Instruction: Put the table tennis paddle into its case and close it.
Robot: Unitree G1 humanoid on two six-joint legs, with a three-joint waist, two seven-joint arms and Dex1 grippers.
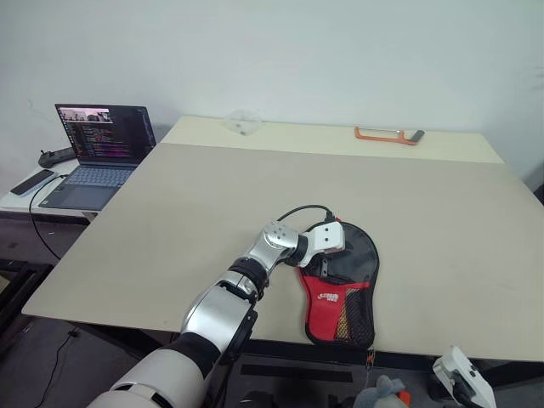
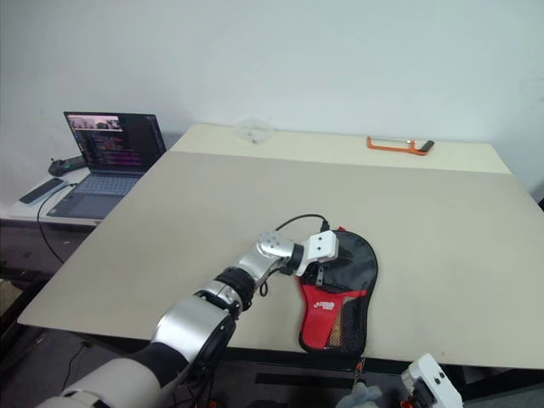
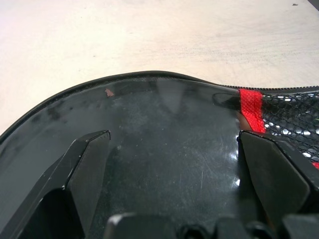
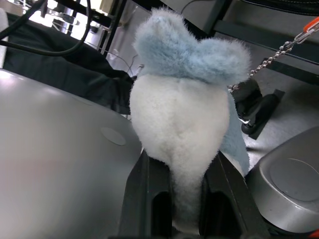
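Case [image 1: 340, 285] lies flat near the table's [image 1: 170, 221] front edge, black top, red lower part with white logo and mesh patch. Paddle can't be made out. Going left to right from the case: open laptop [image 1: 98, 153] on a side desk well to its left, with a phone [image 1: 32, 181] beside it; left gripper [image 1: 327, 255] right on the case's black upper part, fingers [image 3: 84, 169] spread wide over the shiny surface, clamping nothing. Orange tool [image 1: 388, 134] far behind the case. Right gripper [image 4: 187, 199], below the table edge right of the case, closed on a blue-white plush toy [image 4: 184, 109].
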